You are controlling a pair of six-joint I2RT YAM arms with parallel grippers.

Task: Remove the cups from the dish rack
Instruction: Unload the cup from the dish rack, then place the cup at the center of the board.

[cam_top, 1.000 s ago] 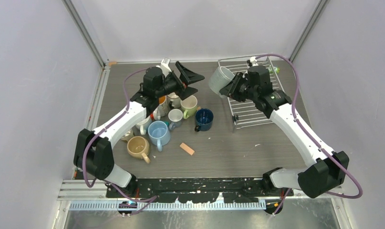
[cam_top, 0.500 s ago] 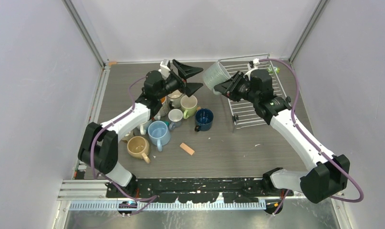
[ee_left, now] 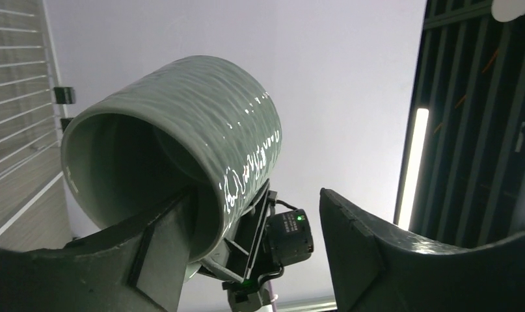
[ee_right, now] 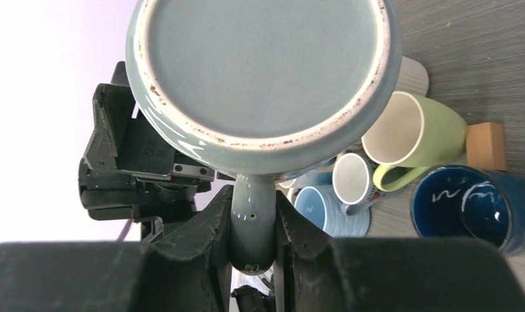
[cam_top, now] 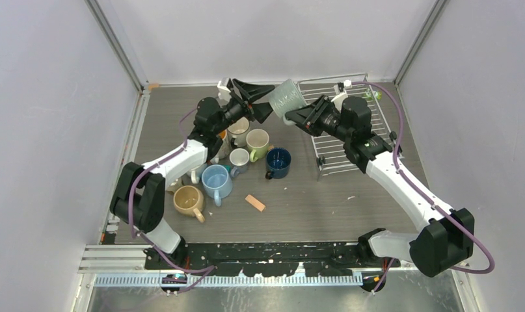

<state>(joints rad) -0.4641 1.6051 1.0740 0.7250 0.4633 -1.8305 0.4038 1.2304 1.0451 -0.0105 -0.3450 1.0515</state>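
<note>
A: Which step are you doing?
B: You are handing over the grey-green mug [cam_top: 287, 97], in the air beside the dish rack [cam_top: 350, 159]; your right gripper [ee_right: 253, 240] is clamping its handle; your left gripper [ee_left: 253, 221] is gaping astride the rim, probably needing to close next.

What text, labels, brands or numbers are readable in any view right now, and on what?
None readable.
Grey-green mug, held by the right gripper: blank base, ripple texture only.
Navy mug: white squiggles inside look like glare, not lettering.
Dish rack: nothing legible from the top view.
</note>
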